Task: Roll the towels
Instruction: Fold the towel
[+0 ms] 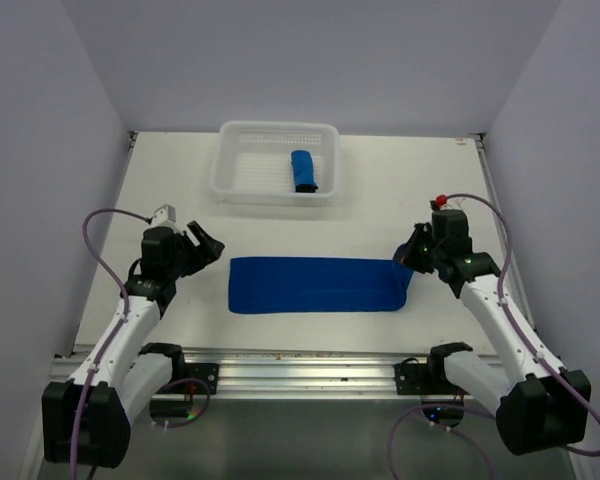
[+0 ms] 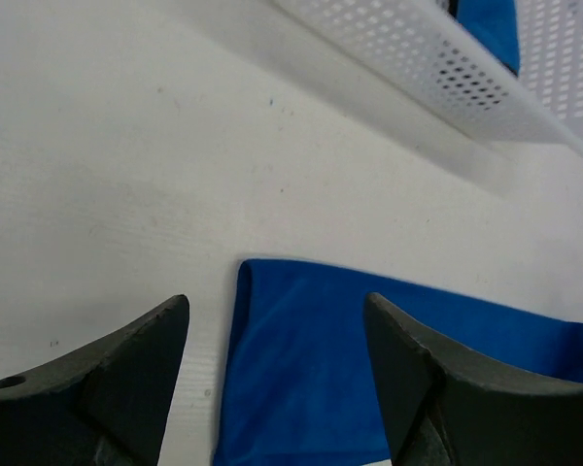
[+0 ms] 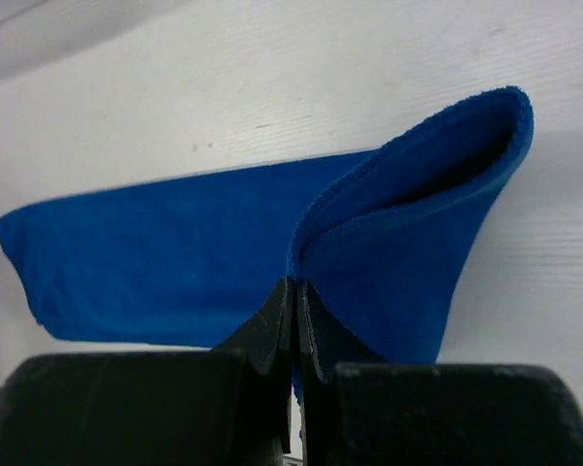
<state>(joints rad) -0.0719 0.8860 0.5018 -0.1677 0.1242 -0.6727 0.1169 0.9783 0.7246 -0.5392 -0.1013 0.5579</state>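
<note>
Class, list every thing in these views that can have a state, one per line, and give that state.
flat towel: folded into a long strip on the table, right end lifted.
rolled towel: rolled up, lying in the basket.
basket: upright, holding the rolled towel.
left gripper: open, empty, near the strip's left end.
right gripper: shut on the flat towel's right end.

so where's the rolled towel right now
In the top view the rolled towel lies in the right half of the white basket at the far edge of the table, beyond the flat towel.
</note>
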